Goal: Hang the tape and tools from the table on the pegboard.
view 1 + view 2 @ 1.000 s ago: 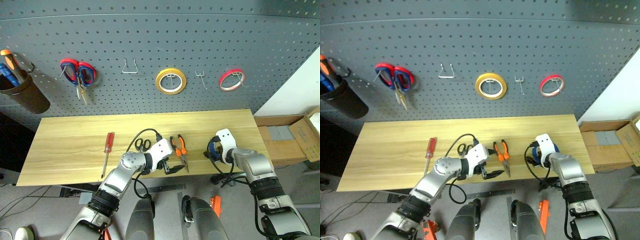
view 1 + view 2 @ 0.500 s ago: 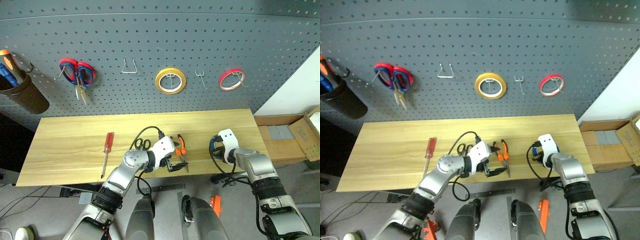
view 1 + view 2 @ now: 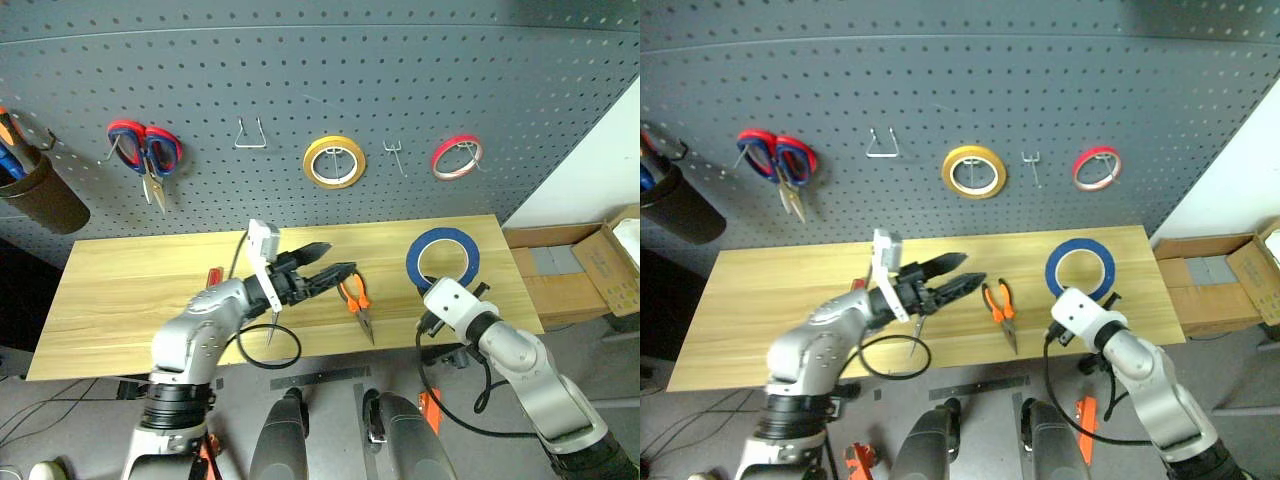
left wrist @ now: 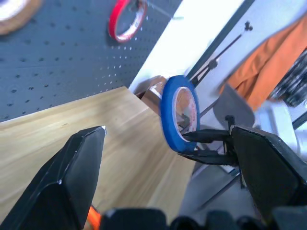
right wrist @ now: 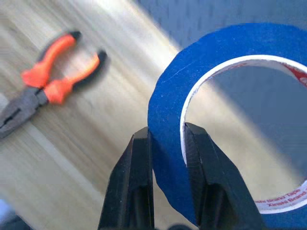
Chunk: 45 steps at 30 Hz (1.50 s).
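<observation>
Your pegboard [image 3: 420, 70] filled the upper half of the frame, its bare wire hook [image 3: 395, 155] sitting between the hung yellow roll [image 3: 335, 161] and red roll [image 3: 457, 157], which looked like the spot meant for the tape. Below it the table [image 3: 120, 300] spanned the middle, with the pliers [image 3: 356, 297] lying at centre and the screwdriver [image 3: 213, 275] partly hidden behind the left arm. You had the blue tape [image 3: 442, 256] raised off the wood at centre right, standing on edge with its hole facing the camera, probably so it could slip over a hook. Your right gripper [image 5: 165, 158] pinched its lower band, one finger inside the ring and one outside, forearm angled up from the lower right. Your left gripper [image 3: 322, 275] hovered level over the table centre, jaws spread wide and empty, pointing toward the tape
</observation>
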{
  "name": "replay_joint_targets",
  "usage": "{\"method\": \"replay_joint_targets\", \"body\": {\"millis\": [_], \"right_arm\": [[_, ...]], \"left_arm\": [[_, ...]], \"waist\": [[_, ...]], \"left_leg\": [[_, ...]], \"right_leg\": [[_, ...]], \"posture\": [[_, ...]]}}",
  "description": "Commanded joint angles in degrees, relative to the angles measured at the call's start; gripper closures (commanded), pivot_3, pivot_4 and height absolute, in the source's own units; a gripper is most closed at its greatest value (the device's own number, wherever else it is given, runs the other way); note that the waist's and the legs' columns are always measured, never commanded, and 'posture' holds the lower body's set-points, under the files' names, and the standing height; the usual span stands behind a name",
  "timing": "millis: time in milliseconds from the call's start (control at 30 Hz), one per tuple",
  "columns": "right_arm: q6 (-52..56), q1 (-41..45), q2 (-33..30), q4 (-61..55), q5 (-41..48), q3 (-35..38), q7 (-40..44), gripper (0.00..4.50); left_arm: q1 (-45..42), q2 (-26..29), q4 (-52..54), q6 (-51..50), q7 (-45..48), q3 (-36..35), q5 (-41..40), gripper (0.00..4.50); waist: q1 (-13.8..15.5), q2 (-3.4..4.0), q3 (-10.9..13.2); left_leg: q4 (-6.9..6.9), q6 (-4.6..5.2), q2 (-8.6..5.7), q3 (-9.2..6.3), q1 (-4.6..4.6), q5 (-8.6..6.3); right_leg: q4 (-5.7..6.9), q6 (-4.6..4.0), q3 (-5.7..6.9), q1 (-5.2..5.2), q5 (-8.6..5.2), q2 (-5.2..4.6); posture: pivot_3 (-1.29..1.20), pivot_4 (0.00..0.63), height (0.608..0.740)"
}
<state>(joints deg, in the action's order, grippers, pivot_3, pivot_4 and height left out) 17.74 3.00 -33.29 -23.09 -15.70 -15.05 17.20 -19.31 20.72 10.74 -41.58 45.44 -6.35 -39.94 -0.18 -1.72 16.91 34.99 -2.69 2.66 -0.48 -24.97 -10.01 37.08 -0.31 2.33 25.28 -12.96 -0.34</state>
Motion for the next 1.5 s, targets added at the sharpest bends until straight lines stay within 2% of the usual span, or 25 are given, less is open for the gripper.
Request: {"method": "replay_joint_targets", "body": {"millis": [33, 167, 267, 367, 500, 667, 800, 933, 1300, 1500], "right_arm": [[-7.7, 2.2, 0.5, 0.9, -4.6, 0.5, -3.8, 4.13], [-13.7, 7.3, 1.4, 5.5, -8.8, 0.0, -6.6, 4.13], [-18.0, 13.3, 2.3, 11.0, -12.3, -0.3, -9.3, 4.13], [-22.4, 17.9, 3.1, 17.0, -13.3, -0.5, -10.8, 4.13], [-28.7, 25.2, 5.0, 29.6, -11.3, -0.8, -10.6, 4.13], [-36.4, 28.3, 6.9, 38.0, -7.6, -1.4, -7.6, 4.13], [-37.1, 29.9, 8.9, 44.0, -2.6, -0.5, -1.9, 4.13], [-31.8, 31.5, 10.6, 48.7, 5.8, 1.8, 7.9, 4.13], [-29.9, 32.7, 10.4, 49.7, 8.6, 3.8, 13.3, 4.13], [-28.6, 30.3, 10.7, 45.5, 8.4, 4.2, 12.8, 2.12]], "left_arm": [[-0.7, 1.2, 3.9, -3.5, -1.9, -3.8, -5.6, 0.00], [-2.7, 2.1, 5.2, -5.6, -4.7, -7.1, -9.5, 0.00], [-5.2, 3.2, 3.7, -3.7, -6.2, -9.4, -9.4, 0.00], [-6.4, 3.6, 1.4, -1.5, -6.2, -9.4, -7.7, 0.00], [-7.5, 3.2, -1.0, 1.9, -5.7, -7.8, -5.0, 0.00], [-7.3, 2.5, -1.6, 4.0, -5.6, -6.4, -3.6, 0.00], [-6.1, 2.8, -0.6, 4.7, -5.8, -5.9, -2.8, 0.00], [-5.2, 3.0, 0.2, 4.7, -5.9, -5.7, -2.7, 0.00], [-6.3, 2.8, -1.0, 5.0, -5.5, -4.5, -2.3, 0.00], [-7.4, 2.7, -1.8, 5.1, -5.1, -4.1, -2.1, 0.00]], "waist": [[0.0, -0.07, -0.7], [0.1, -0.57, -1.7], [0.2, -0.89, -3.0], [0.2, -0.90, -4.3], [0.2, -0.98, -5.5], [0.4, -1.11, -6.0], [0.5, -1.11, -6.0], [0.7, -1.09, -6.1], [1.4, -1.04, -6.1], [1.5, -1.02, -6.2]], "left_leg": [[0.04, -0.03, -0.03, 0.02, 0.00, 0.02], [0.23, -0.01, -0.08, 0.14, 0.02, 0.02], [0.27, 0.00, -0.08, 0.17, 0.03, 0.03], [0.30, 0.00, -0.08, 0.20, 0.04, 0.03], [0.30, 0.01, -0.08, 0.33, 0.17, 0.03], [0.39, 0.02, -0.04, 0.30, 0.23, 0.04], [0.56, 0.03, -0.03, 0.33, 0.23, 0.04], [0.86, 0.07, 0.05, 0.30, 0.25, 0.05], [1.01, 0.35, 0.07, 0.38, 0.84, 0.23], [0.98, 0.35, 0.06, 0.42, 0.83, 0.23]], "right_leg": [[0.00, 0.04, 0.01, -0.02, 0.03, -0.01], [-0.03, 0.23, -0.07, -0.09, 0.20, -0.04], [-0.04, 0.21, -0.10, -0.14, 0.25, -0.04], [-0.04, 0.17, -0.13, -0.15, 0.30, -0.03], [-0.04, 0.13, -0.22, -0.25, 0.36, -0.02], [0.03, 0.07, -0.25, -0.34, 0.41, 0.03], [0.09, 0.09, -0.31, -0.38, 0.49, 0.03], [0.12, 0.06, -0.30, -0.54, 0.69, 0.12], [0.02, 0.02, -0.37, -1.16, 1.06, 0.13], [0.02, 0.05, -0.42, -1.15, 1.09, 0.13]], "posture": [[0.00, 0.162, 0.740], [0.02, 0.123, 0.740], [0.03, 0.107, 0.740], [0.04, 0.091, 0.740], [0.05, 0.076, 0.740], [0.08, 0.070, 0.740], [0.09, 0.071, 0.740], [0.10, 0.072, 0.740], [0.08, 0.077, 0.740], [0.08, 0.076, 0.740]]}}
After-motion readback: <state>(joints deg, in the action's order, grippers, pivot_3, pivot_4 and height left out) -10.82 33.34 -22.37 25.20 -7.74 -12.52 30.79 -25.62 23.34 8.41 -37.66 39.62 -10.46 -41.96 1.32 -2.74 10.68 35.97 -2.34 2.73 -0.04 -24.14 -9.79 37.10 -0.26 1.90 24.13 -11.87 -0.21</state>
